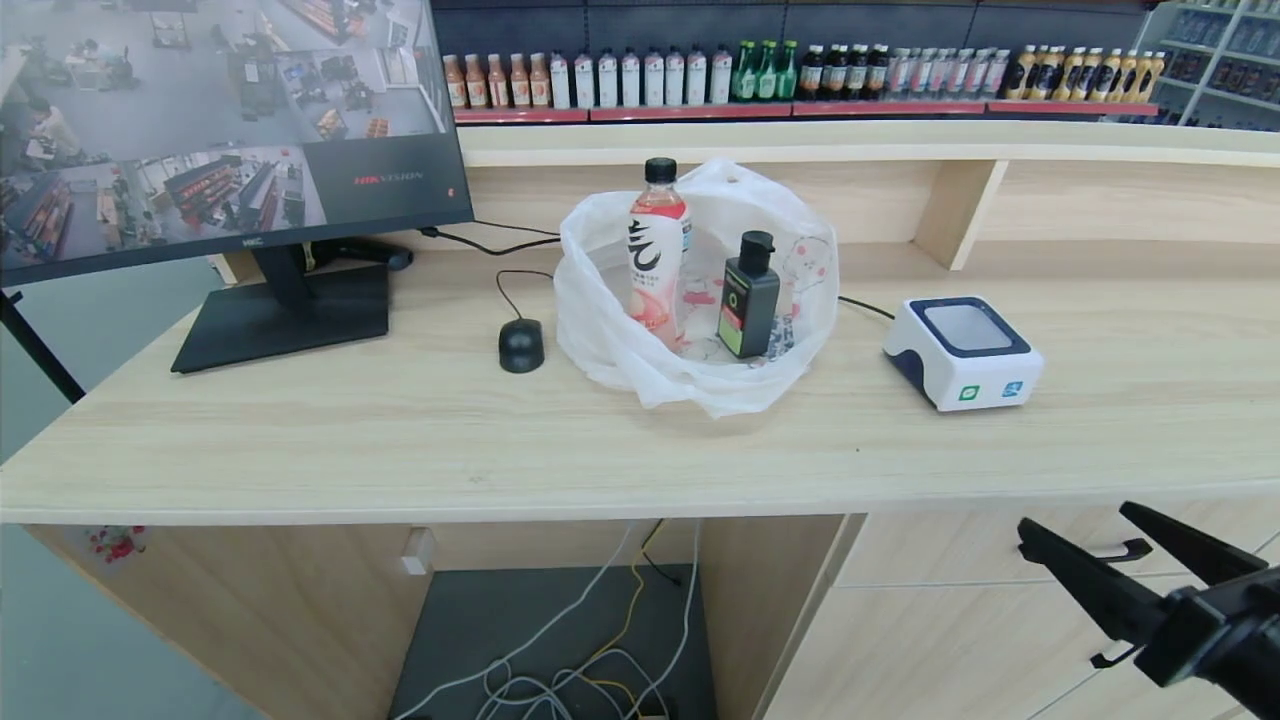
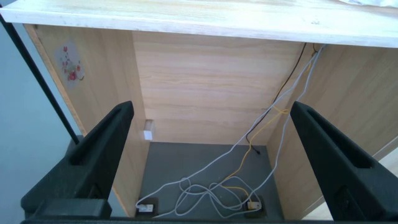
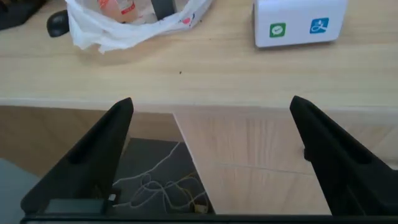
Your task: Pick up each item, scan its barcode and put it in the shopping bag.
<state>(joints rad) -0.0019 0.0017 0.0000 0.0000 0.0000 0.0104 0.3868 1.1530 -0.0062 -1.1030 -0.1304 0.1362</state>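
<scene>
A white plastic shopping bag (image 1: pixel 640 345) stands open on the wooden counter (image 1: pixel 400 430). Inside it a pink drink bottle (image 1: pixel 657 250) with a black cap stands upright beside a black pump bottle (image 1: pixel 749 296). The bag (image 3: pixel 118 31) also lies at the counter's far side in the right wrist view. A white barcode scanner (image 1: pixel 962 352) (image 3: pixel 300 22) sits to the bag's right. My right gripper (image 1: pixel 1085 525) (image 3: pixel 211 118) hangs open and empty below the counter's front edge, on the right. My left gripper (image 2: pixel 211 124) is open and empty, facing the space under the counter.
A monitor (image 1: pixel 200 120) on a black stand occupies the counter's left end, with a black mouse (image 1: pixel 521 345) and its cable near the bag. Loose cables (image 2: pixel 230 186) lie in the bay under the counter. Drawer fronts with black handles (image 1: pixel 1135 550) are at the right. Bottle shelves line the back.
</scene>
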